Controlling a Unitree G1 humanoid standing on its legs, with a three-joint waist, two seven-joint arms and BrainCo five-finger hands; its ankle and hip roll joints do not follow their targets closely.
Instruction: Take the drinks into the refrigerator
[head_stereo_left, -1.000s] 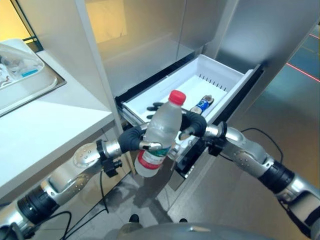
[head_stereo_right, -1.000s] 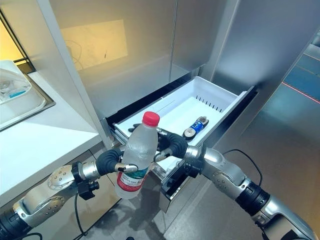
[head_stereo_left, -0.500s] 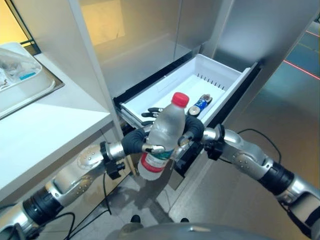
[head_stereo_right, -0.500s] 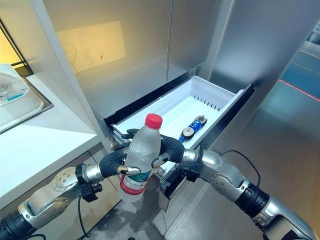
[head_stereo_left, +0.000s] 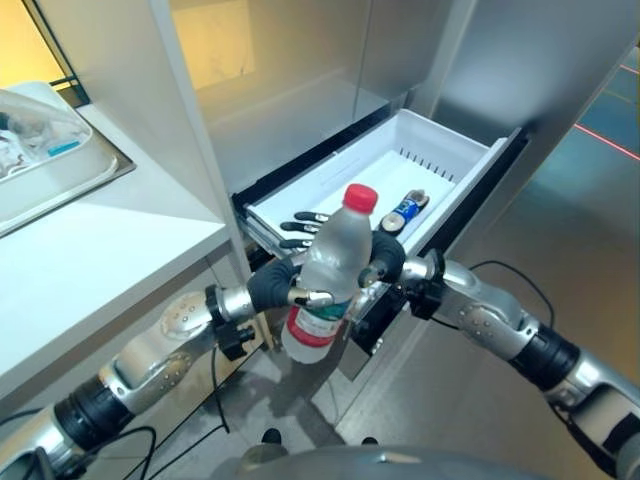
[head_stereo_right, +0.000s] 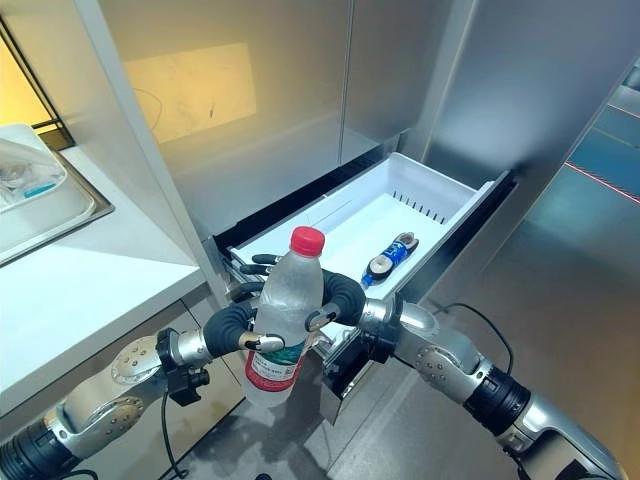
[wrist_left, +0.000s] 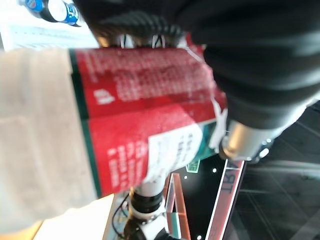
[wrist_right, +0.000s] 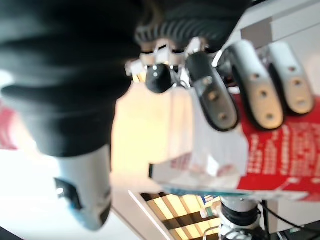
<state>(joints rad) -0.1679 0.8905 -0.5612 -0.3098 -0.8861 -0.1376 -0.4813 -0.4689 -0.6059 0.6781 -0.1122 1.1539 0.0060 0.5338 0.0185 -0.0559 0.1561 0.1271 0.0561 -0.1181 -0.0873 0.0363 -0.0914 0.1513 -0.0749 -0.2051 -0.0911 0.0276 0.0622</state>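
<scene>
A clear water bottle (head_stereo_left: 335, 250) with a red cap and red label is held upright between both hands, just in front of the open white drawer (head_stereo_left: 440, 150) of the refrigerator. My left hand (head_stereo_left: 270, 285) has its thumb pressed on the bottle's front, and its fingers (head_stereo_left: 300, 228) lie on the label. On the other side my right hand (head_stereo_left: 388, 255) is open against the bottle's side, and its fingers (wrist_right: 260, 90) reach past behind it. A blue drink can (head_stereo_left: 404, 208) lies inside the drawer.
A white counter (head_stereo_left: 80, 250) with a metal tray (head_stereo_left: 50, 150) stands on the left. The steel refrigerator front (head_stereo_left: 300, 90) rises behind the drawer. Grey floor (head_stereo_left: 560, 220) lies open to the right.
The bottle and both hands have edged slightly toward the drawer. My right fingers now stick out further behind the bottle.
</scene>
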